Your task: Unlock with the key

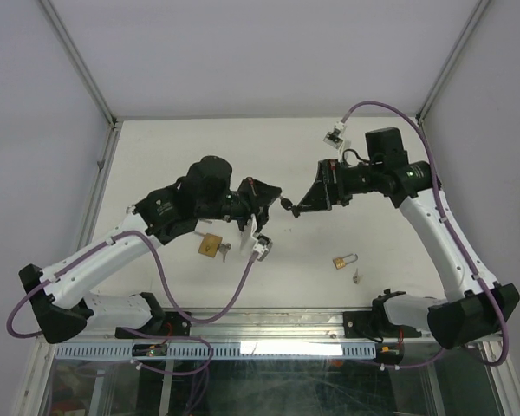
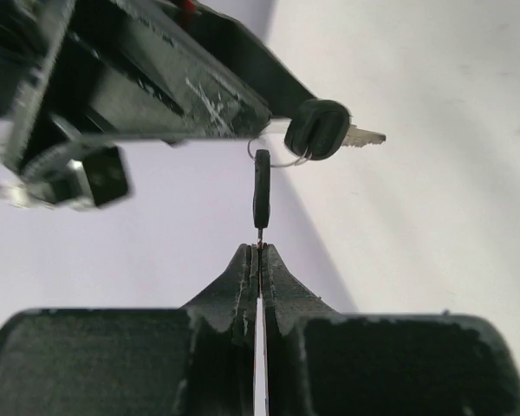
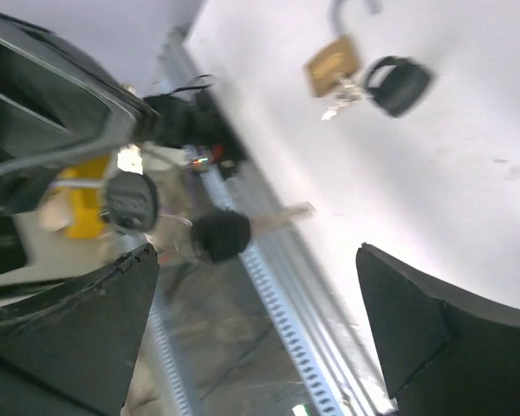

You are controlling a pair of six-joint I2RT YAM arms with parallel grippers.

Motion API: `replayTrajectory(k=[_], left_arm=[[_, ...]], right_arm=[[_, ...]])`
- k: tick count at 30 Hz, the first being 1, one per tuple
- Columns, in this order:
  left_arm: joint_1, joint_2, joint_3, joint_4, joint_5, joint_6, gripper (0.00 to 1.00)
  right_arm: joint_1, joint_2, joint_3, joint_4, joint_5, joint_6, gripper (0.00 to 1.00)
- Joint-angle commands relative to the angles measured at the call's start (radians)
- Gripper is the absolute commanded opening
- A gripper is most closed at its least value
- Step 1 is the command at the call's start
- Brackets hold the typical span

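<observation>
Two black-headed keys on one ring (image 1: 286,204) hang in the air between my grippers, above the table's middle. My left gripper (image 2: 260,250) is shut on the blade of one key (image 2: 261,186), seen edge-on. The other key (image 2: 318,128) dangles from the ring with its blade free. My right gripper (image 3: 256,251) is open just right of the keys (image 3: 219,234), touching neither. A brass padlock (image 1: 209,247) with a key in it lies on the table under my left arm. The right wrist view shows a brass padlock (image 3: 334,65).
A second, smaller brass padlock (image 1: 343,260) lies at the front right with a small key (image 1: 355,277) beside it. The right gripper's white wrist camera sits at the end of the right arm's cable at the back. The table's metal rail (image 1: 269,347) runs along the near edge.
</observation>
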Motion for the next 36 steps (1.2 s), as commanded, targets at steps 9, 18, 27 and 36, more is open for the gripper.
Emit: replayTrajectory(k=[9,18,27,36], left_arm=[[-0.022,0.462,0.633,-0.961,-0.042,-0.904,0.0],[-0.01,0.549,0.742,-0.96,0.051,-1.154,0.0],[-0.008,0.562,0.793,-0.96,0.062,-1.203,0.0],[-0.008,0.576,0.833,-0.96,0.081,-1.2,0.0]], right_arm=[[-0.023,-0.5,-0.505,0.89,0.221,0.058,0.89],[0.181,-0.512,-0.755,1.22,0.216,-0.019,0.92],[0.222,-0.449,-0.829,1.393,0.195,0.072,0.63],[0.24,-0.412,-0.8,1.357,0.202,0.034,0.45]])
